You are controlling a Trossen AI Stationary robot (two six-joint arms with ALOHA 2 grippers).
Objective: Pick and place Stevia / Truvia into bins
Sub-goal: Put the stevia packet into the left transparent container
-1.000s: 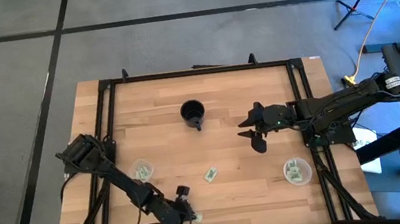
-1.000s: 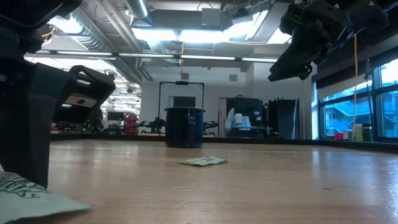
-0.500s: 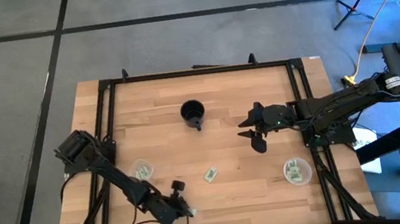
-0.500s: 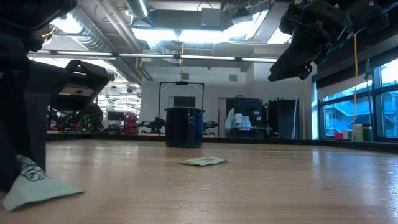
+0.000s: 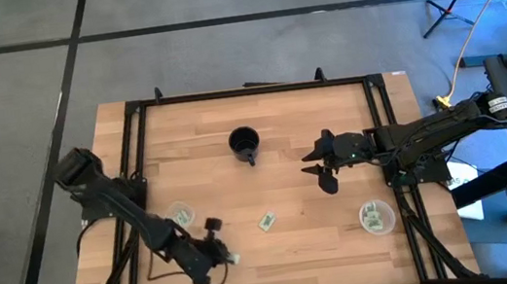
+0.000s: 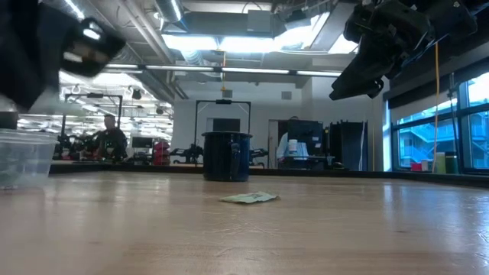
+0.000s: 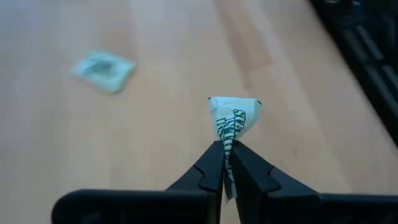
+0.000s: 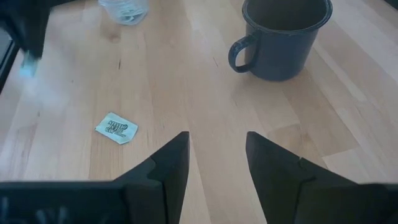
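My left gripper (image 5: 225, 256) hovers near the table's near edge, shut on a green-and-white Stevia sachet (image 7: 233, 116). A second sachet (image 5: 267, 222) lies flat mid-table and also shows in the left wrist view (image 7: 102, 65), the right wrist view (image 8: 117, 127) and the low view (image 6: 248, 198). The left clear cup (image 5: 182, 215) stands just beyond my left gripper. The right clear cup (image 5: 376, 216) holds several sachets. My right gripper (image 5: 322, 174) waits open, above the table right of centre. My left gripper pinches the sachet between its two fingertips (image 7: 214, 163) by one edge (image 7: 227, 142). The rest of the sachet sticks out past the tips, slightly bent. It is lifted clear of the table.
A black mug (image 5: 245, 143) with a handle stands toward the far side, also in the right wrist view (image 8: 283, 37). A black frame rail (image 5: 247, 92) runs around the tabletop. A sachet lies on the wood between the two cups.
My left gripper has risen from the table near its near edge and moved toward the left and far side, toward the left cup. It has shut on the sachet, which has come up off the wood and left the low view.
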